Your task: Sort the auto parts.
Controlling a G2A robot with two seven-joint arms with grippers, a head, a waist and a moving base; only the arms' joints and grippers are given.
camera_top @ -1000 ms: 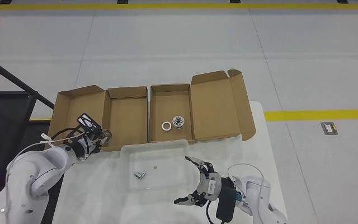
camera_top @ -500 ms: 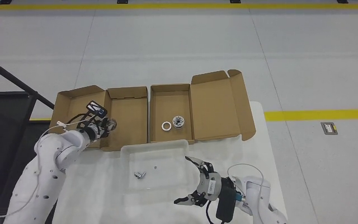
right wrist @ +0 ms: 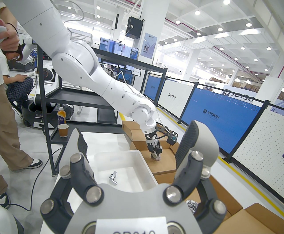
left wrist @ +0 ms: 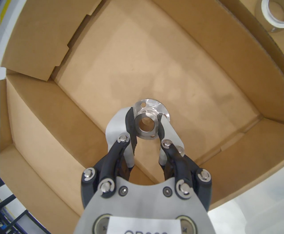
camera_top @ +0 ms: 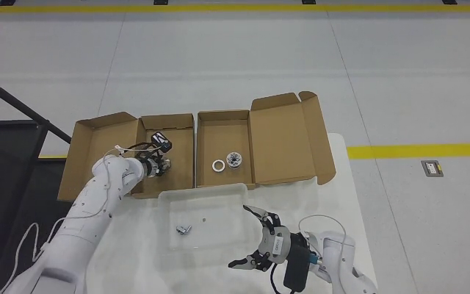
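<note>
the left end effector [camera_top: 161,164] [left wrist: 145,121] [right wrist: 155,154] is clamped on a flange [left wrist: 148,124] [right wrist: 155,157], its fingers [left wrist: 130,124] pinching the raised hub from both sides. the flange is a round metal disc with small holes and a bored hub. it hangs inside the left box [camera_top: 178,175] [left wrist: 155,66], low over the bare cardboard floor near the middle. whether it touches the floor i cannot tell.

the right box [camera_top: 224,136] stands just beside the left one, sharing a wall. it holds a white ring [camera_top: 217,165] [left wrist: 272,14] and a toothed bearing [camera_top: 233,159], the two almost touching.

a clear tray [camera_top: 209,195] [right wrist: 142,164] sits on the white counter [camera_top: 345,195], in front of both boxes. one small metal part [camera_top: 183,229] [right wrist: 113,177] lies toward its left side.

the right end effector [camera_top: 239,236] [right wrist: 135,129] is spread wide and grips nothing. it is at the tray's right edge, pointing across the tray alongside the boxes, well apart from the left end effector.
</note>
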